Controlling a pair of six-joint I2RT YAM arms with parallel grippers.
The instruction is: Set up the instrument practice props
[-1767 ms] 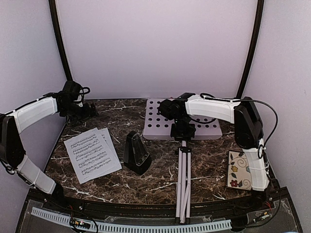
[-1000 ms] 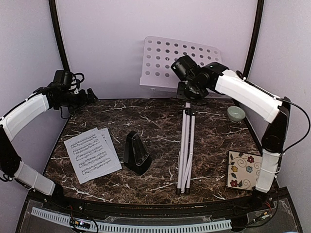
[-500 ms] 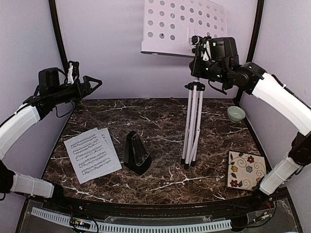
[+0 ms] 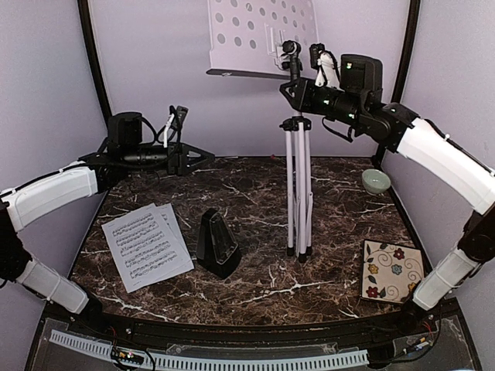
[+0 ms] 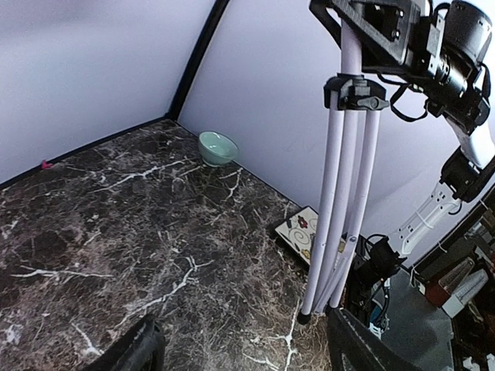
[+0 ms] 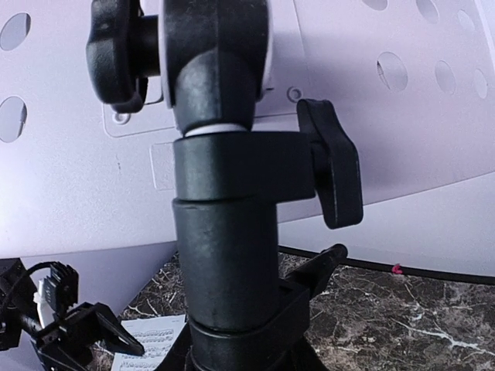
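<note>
Dark marble-patterned table [image 4: 348, 201], pale walls behind. White music stand [image 4: 297, 185]: upright near the table centre, tripod legs close together, hole-dotted desk [image 4: 259, 35] at the top. Right gripper [image 4: 300, 86]: clamped on the stand's black collar under the desk. Two music sheets [image 4: 147, 246]: flat, overlapping, toward the left edge. Black metronome [image 4: 217, 243]: just beside them. Left gripper [image 4: 189, 154]: above the rear-left corner, fingers apart, empty. Green bowl [image 4: 376, 181]: right rear. Floral tile [image 4: 393, 270]: front-right corner.

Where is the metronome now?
In the top view, the metronome stands on the table left of centre, between the music sheets to its left and the music stand to its right.
</note>
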